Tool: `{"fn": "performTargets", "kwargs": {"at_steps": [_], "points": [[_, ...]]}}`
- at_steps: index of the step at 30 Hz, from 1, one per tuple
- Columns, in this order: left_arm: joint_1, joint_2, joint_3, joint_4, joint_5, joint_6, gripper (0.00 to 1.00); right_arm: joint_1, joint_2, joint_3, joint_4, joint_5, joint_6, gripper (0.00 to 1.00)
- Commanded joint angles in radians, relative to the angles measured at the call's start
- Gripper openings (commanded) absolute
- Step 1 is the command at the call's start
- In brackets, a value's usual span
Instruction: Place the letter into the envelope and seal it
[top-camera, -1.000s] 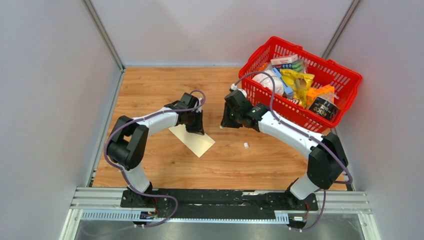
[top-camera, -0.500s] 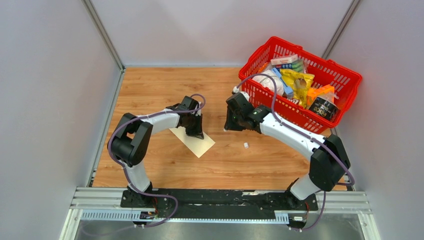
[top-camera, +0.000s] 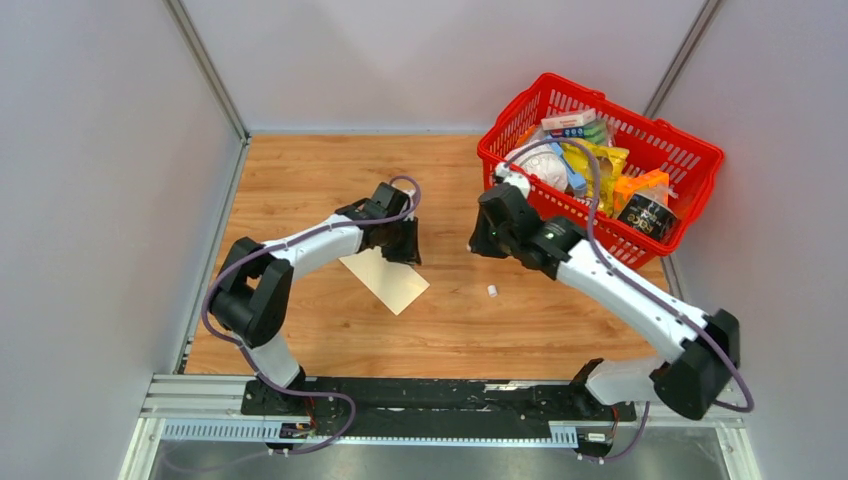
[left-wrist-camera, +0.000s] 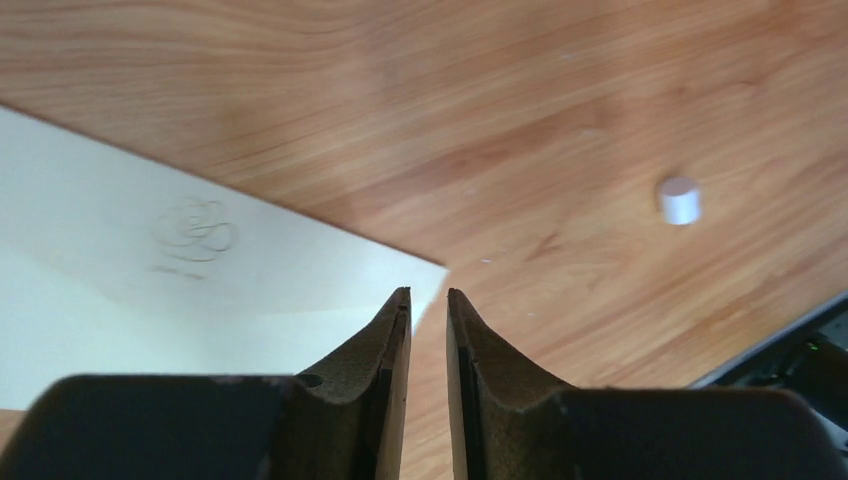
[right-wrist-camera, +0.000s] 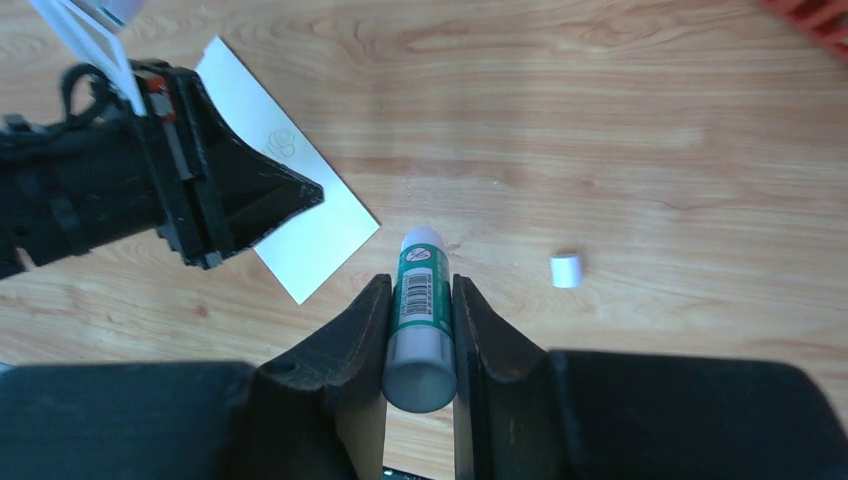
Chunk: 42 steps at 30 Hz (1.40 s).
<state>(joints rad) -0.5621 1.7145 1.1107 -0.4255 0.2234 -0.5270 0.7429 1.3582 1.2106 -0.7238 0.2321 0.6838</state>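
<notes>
Room: pale grey walls (top-camera: 100, 150) close in a light wooden surface (top-camera: 300, 170), seen from overhead.
Envelope: the envelope (top-camera: 385, 282) lies flat on the surface, left of centre in the overhead frame. Its long edges slant from upper left to lower right. The lower right corner is uncovered and the upper end sits under the left pincer.
Mark on the paper: a faint rose outline (left-wrist-camera: 195, 228) shows on the envelope, left of middle in the left wrist view.
Left pincer: the left pincer (top-camera: 405, 252) is over the upper right edge of the envelope. Its fingers are drawn almost together, with a thin slit between them and nothing in the slit. In its own view the tips hang above the envelope's pointed corner; I cannot tell whether they touch the paper.
Right pincer: the right pincer (top-camera: 478, 243) is right of centre in the overhead frame, well apart from the envelope and near the basket's lower left corner. It is clenched on a glue stick.
Glue stick: the glue stick (right-wrist-camera: 420, 300) has a green label with a barcode. Its white end points away from the wrist camera and its grey base faces it. Both fingers press its sides, and it is clear of the wood.
Small white cylinder: the small white cylinder (top-camera: 492, 291) rests on bare wood, below the right pincer in the overhead frame and to the right of the envelope, touching neither.
Basket: a red plastic basket (top-camera: 640, 116) fills the upper right of the overhead frame, packed with packets and a dark tin.
</notes>
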Motion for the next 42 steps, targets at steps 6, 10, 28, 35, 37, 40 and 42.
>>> {"fn": "performTargets", "kwargs": {"at_steps": [6,10,28,35,37,40,42], "points": [[-0.327,0.109,0.247,-0.057,-0.324,-0.212,0.29,-0.008,-0.437,-0.065,-0.132,0.312,0.039,0.0],[-0.439,0.259,0.432,-0.177,-0.52,-0.289,0.38,-0.008,-0.519,-0.065,-0.203,0.349,0.031,0.0],[-0.585,0.642,0.902,-0.518,-0.812,-0.537,0.61,-0.01,-0.692,-0.072,-0.296,0.351,-0.023,0.0],[-0.601,0.665,0.902,-0.509,-0.785,-0.59,0.6,-0.01,-0.694,-0.082,-0.295,0.342,-0.033,0.0],[-0.602,0.666,0.899,-0.512,-0.779,-0.603,0.6,-0.01,-0.692,-0.083,-0.293,0.337,-0.036,0.0],[-0.607,0.663,0.893,-0.513,-0.765,-0.614,0.59,-0.01,-0.691,-0.088,-0.29,0.335,-0.038,0.0],[-0.614,0.654,0.887,-0.512,-0.771,-0.623,0.59,-0.01,-0.689,-0.091,-0.286,0.334,-0.04,0.0]]}}
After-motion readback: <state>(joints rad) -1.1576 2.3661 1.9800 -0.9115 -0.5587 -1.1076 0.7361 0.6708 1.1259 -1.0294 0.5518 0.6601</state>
